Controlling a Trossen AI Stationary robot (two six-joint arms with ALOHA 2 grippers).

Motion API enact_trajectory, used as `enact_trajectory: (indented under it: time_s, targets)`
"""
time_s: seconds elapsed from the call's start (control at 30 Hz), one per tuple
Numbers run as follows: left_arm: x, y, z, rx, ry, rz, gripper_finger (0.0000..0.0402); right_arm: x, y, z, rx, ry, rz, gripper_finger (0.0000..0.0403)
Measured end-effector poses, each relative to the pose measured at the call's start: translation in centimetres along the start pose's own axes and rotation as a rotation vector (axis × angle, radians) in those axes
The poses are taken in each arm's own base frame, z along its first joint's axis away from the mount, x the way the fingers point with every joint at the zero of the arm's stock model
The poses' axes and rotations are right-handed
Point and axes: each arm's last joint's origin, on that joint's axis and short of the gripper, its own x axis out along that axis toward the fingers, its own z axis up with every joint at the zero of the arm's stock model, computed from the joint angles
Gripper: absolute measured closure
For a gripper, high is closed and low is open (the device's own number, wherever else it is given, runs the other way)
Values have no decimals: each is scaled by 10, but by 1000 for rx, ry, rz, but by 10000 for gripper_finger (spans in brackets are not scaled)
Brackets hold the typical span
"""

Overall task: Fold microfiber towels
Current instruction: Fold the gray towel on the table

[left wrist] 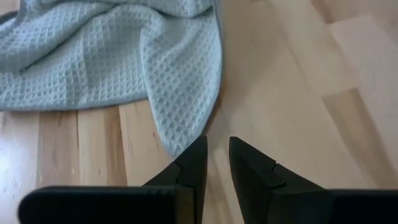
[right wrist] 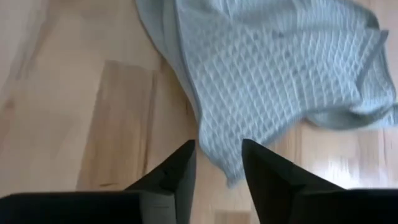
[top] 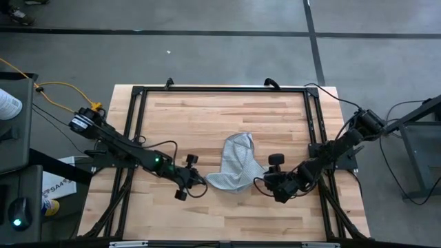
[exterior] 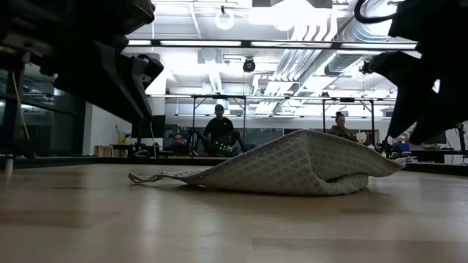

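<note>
Item: microfiber towel [top: 236, 165], one piece, light grey-blue, waffle-textured weave. Condition: crumpled and partly doubled over itself, not flat. Location: on the wooden desk [top: 207, 117], roughly at the centre. Orientation: an uneven elongated shape, its long axis running roughly from the back edge toward the front edge; the narrower upper end points toward the back, the wider lower end spreads sideways toward the front-left. In the low view the cloth [exterior: 292, 172] lies as a low mound, with a thin flat corner trailing out on one side.

Item: left gripper [top: 185, 178]. Location: low over the desk, just beside the towel's front-left corner. Jaws a narrow gap apart, holding nothing; in the left wrist view a pointed corner of the cloth [left wrist: 180, 134] lies just ahead of the fingertips [left wrist: 198, 149].

Item: right gripper [top: 274, 178]. Location: low over the desk, just beside the towel's front-right edge. Jaws apart, empty; in the right wrist view the cloth's edge [right wrist: 230, 168] reaches down between the two fingers [right wrist: 183, 162].

Background: people beyond the desk in the low view [exterior: 219, 131].
</note>
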Motion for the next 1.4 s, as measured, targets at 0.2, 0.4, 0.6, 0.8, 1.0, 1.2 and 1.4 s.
enact_trajectory:
  time_s: [0.2, 0.4, 0.6, 0.8, 1.0, 1.2, 1.4]
  targets:
    - [8, -2, -3, -16, 12, 4, 333, 0, -1, -2, -8, 16, -6, 272]
    - [8, -2, -2, -23, 0, 3, 333, 4, 2, -5, -65, 48, -17, 281]
    - [8, -4, -2, -45, -3, -2, 333, 26, 21, -18, -230, 134, -48, 282]
    - [8, -4, -1, -76, -2, 1, 333, 31, 31, -25, -303, 114, -170, 282]
    - [6, -4, 8, -78, -27, -1, 333, 28, 30, -23, -302, 74, -222, 282]
    - [4, -4, 13, -70, -2, 2, 333, 28, 30, -23, -261, 67, -223, 282]
    - [4, -4, 13, -70, -2, 3, 333, 28, 32, -23, -229, 54, -213, 282]
